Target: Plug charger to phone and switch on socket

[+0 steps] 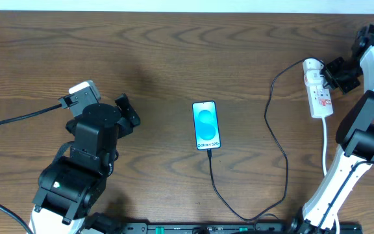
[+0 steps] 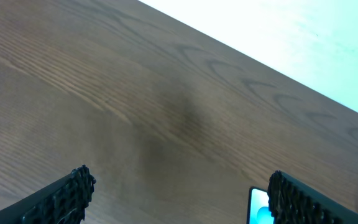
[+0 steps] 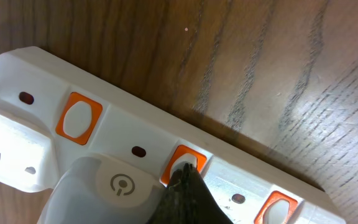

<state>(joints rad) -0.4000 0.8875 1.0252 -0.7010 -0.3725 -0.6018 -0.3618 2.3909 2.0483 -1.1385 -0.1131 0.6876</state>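
Right gripper (image 3: 182, 173): fingers shut together to a single dark point with nothing between them, tip set on the middle orange switch (image 3: 185, 163) of the socket (image 3: 104, 124). The tip hides the switch face, so its position cannot be read. Beside the tip, a pale block (image 3: 98, 186) with a round emblem sits on the strip, its near part cut off by the frame edge. In the overhead view the right gripper (image 1: 335, 73) stands over the socket (image 1: 318, 91), which lies at the far right of the desk (image 1: 141, 52), close to its right edge, with its white cord (image 1: 324, 143) running toward the near side past the arm. The charger (image 1: 284, 156) leaves the far end of the socket, loops left and near, and turns back to meet the near edge of the phone (image 1: 206, 125). The joint there is too small to confirm as seated. The phone lies flat at desk centre, screen lit, well apart from the socket. Left gripper (image 1: 127, 112): jaws wide, holding nothing, over bare wood left of the phone. Its wrist view shows the left gripper (image 2: 179, 180) with only the finger ends in frame and one corner of the phone (image 2: 258, 208) at the bottom edge. The far left and centre of the desk are unobstructed.
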